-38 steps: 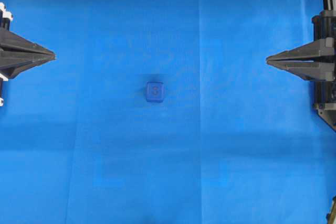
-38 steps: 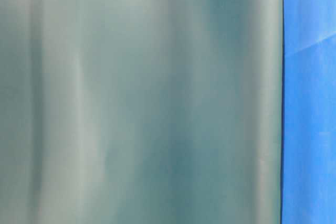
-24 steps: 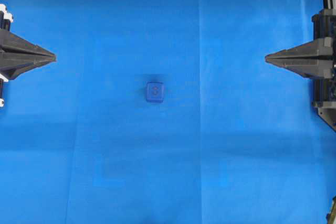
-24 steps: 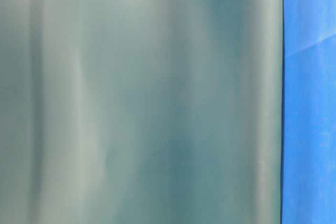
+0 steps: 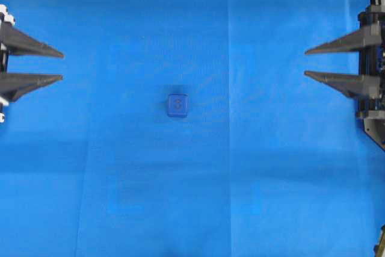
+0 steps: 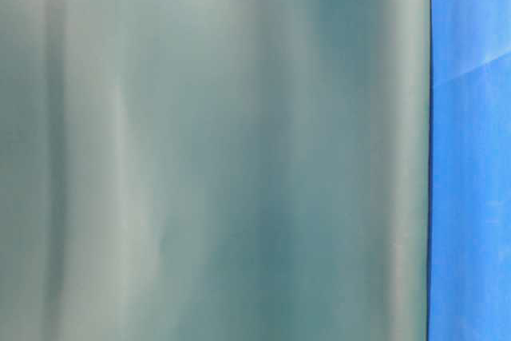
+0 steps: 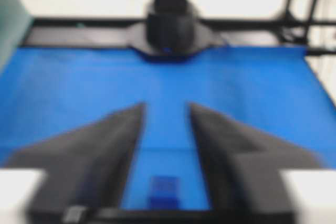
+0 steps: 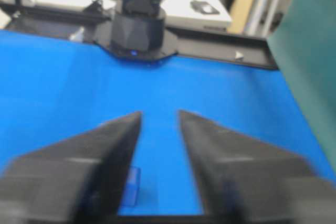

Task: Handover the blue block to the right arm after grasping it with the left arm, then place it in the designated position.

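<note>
The blue block [image 5: 177, 105] lies on the blue cloth [image 5: 240, 179] near the middle of the overhead view, a faint "3" on its top. My left gripper [image 5: 62, 66] stands open at the left edge, far from the block, nothing between its fingers. At the right edge my right gripper [image 5: 305, 62] is open too and holds nothing. In the left wrist view the block [image 7: 164, 191] shows low between the fingers of that gripper [image 7: 166, 106]. In the right wrist view the block [image 8: 131, 186] peeks out beside the left finger of the gripper [image 8: 159, 113]. No mark for the designated position shows.
A grey-green surface [image 6: 215, 149] fills most of the table-level view, with a strip of cloth [image 6: 471, 149] at its right. The right arm's base [image 7: 170, 24] and the left arm's base [image 8: 137, 30] stand at the cloth's far ends. A teal panel [image 8: 310, 51] rises beside the table.
Both grippers have gone from shut to open, their fingers spreading apart. The arms and the block have stayed in place.
</note>
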Controlling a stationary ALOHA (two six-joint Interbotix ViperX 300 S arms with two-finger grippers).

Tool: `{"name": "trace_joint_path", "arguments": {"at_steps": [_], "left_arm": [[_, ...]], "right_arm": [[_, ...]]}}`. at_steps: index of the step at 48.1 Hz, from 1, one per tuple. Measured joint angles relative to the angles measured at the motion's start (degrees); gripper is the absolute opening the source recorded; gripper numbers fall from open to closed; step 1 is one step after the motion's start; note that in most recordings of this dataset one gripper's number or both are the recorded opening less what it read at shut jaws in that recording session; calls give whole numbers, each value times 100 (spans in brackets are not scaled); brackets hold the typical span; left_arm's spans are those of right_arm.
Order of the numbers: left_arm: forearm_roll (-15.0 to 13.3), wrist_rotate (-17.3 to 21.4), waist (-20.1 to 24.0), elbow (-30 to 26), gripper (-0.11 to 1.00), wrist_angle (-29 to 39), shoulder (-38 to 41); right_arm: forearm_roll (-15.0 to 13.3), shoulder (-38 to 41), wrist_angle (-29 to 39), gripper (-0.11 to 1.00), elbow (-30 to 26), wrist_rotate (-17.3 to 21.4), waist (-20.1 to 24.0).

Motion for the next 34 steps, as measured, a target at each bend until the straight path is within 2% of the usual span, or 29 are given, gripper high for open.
{"name": "trace_joint_path", "arguments": {"at_steps": [4, 8, 18, 23, 34], "left_arm": [[9, 0, 9, -9, 77, -9, 0], [0, 18, 0, -9, 91, 0, 0], [0, 0, 0, 0, 92, -44, 18], [0, -9, 0, -9, 92, -272, 158], [0, 0, 26, -290, 92, -773, 1002]], "right_arm": [[18, 0, 9, 76, -26, 0, 0], [35, -9, 18, 94, -35, 0, 0], [97, -9, 9, 96, -44, 0, 0], [105, -9, 18, 96, -44, 0, 0], [114, 53, 9, 96, -44, 0, 0]]}}
